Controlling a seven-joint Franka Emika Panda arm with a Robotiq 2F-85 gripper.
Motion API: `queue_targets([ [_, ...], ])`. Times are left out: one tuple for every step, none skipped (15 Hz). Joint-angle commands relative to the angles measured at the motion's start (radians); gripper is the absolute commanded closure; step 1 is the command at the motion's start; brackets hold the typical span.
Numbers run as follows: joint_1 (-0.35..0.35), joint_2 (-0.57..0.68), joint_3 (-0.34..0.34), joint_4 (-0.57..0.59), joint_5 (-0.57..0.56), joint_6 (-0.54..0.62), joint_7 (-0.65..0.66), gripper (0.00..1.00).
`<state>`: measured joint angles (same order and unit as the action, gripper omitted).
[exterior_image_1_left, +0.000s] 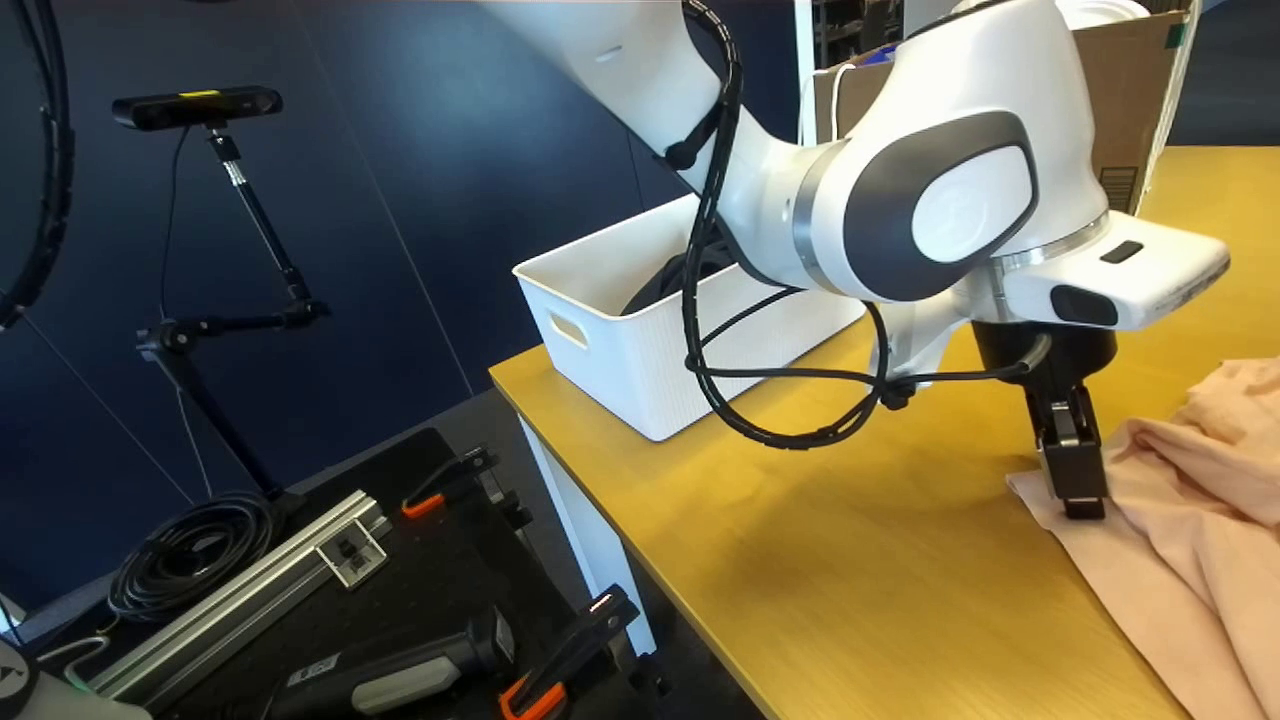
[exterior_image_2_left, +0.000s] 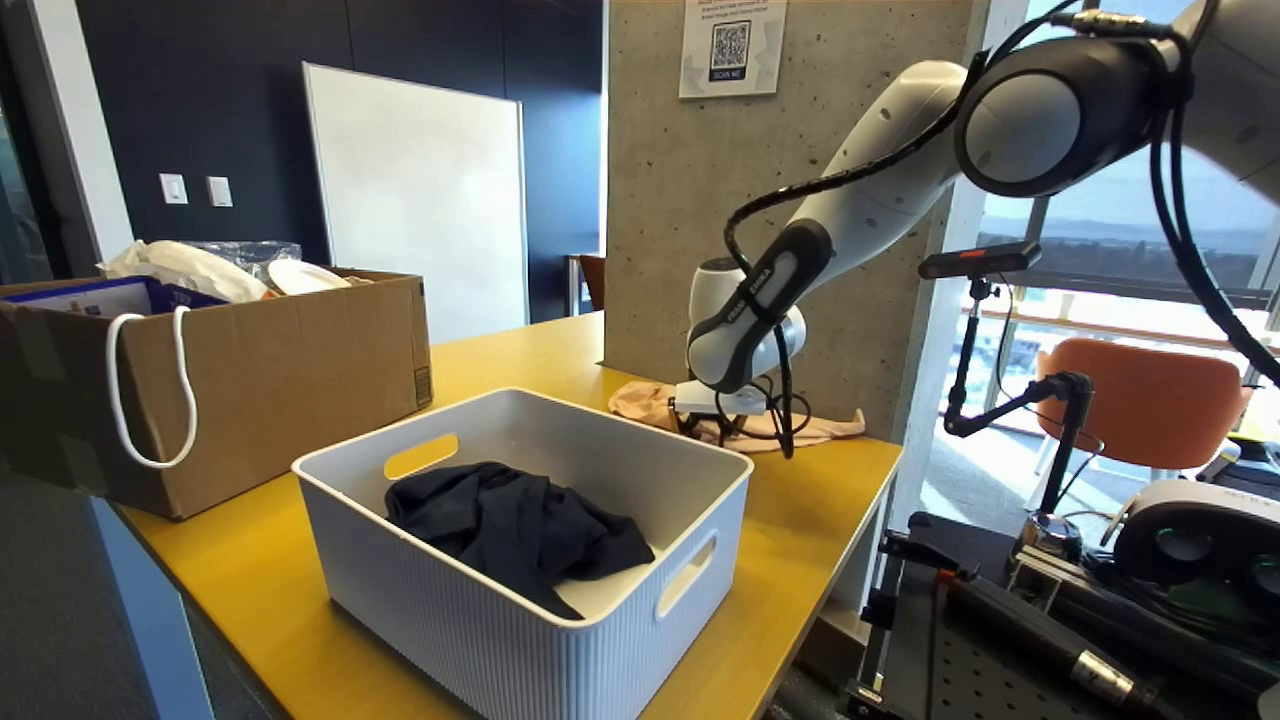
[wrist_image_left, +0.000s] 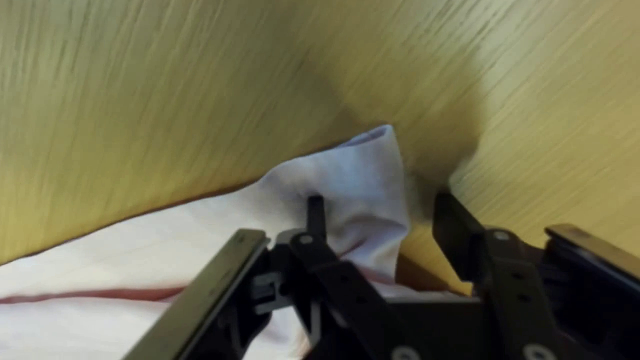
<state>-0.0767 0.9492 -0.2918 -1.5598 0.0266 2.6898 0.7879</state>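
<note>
A pale pink cloth (exterior_image_1_left: 1215, 570) lies rumpled on the yellow wooden table (exterior_image_1_left: 850, 570). It also shows in an exterior view behind the bin (exterior_image_2_left: 825, 430) and in the wrist view (wrist_image_left: 200, 235). My gripper (wrist_image_left: 379, 201) points down at a corner of the cloth, low over the table; it also shows in an exterior view (exterior_image_1_left: 1082, 500). Its fingers are apart. The left finger in the wrist view is against or just over the cloth, and the right finger is past the cloth's edge, over bare wood. The cloth corner lies partly between them, with a small fold, not pinched.
A white ribbed bin (exterior_image_2_left: 460, 620) with a dark cloth (exterior_image_2_left: 510, 530) inside stands on the table. A cardboard box (exterior_image_2_left: 290, 390) with a white rope handle stands beside it. A concrete pillar (exterior_image_2_left: 660, 220) rises behind the pink cloth. A black cart (exterior_image_1_left: 430, 590) holds tools and a camera stand.
</note>
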Motion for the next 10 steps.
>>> queue_targets([
  [0.016, 0.015, -0.017, 0.028, 0.026, -0.030, 0.008, 0.73],
  [0.022, 0.002, -0.018, 0.015, 0.023, -0.026, 0.007, 0.82],
  [0.026, -0.006, -0.018, 0.007, 0.023, -0.026, 0.007, 0.88],
  [0.040, -0.026, -0.020, -0.020, 0.017, -0.018, 0.005, 0.95],
  [0.050, -0.041, -0.019, -0.038, 0.014, -0.014, 0.002, 1.00],
  [0.067, -0.066, -0.018, -0.071, 0.009, -0.006, -0.003, 1.00],
  [0.081, -0.088, -0.016, -0.100, 0.006, 0.003, -0.007, 1.00],
  [0.101, -0.121, -0.013, -0.141, 0.001, 0.004, -0.015, 1.00],
  [0.124, -0.151, -0.012, -0.179, -0.006, 0.006, -0.019, 0.99],
  [0.147, -0.183, -0.008, -0.218, -0.012, 0.007, -0.026, 0.99],
])
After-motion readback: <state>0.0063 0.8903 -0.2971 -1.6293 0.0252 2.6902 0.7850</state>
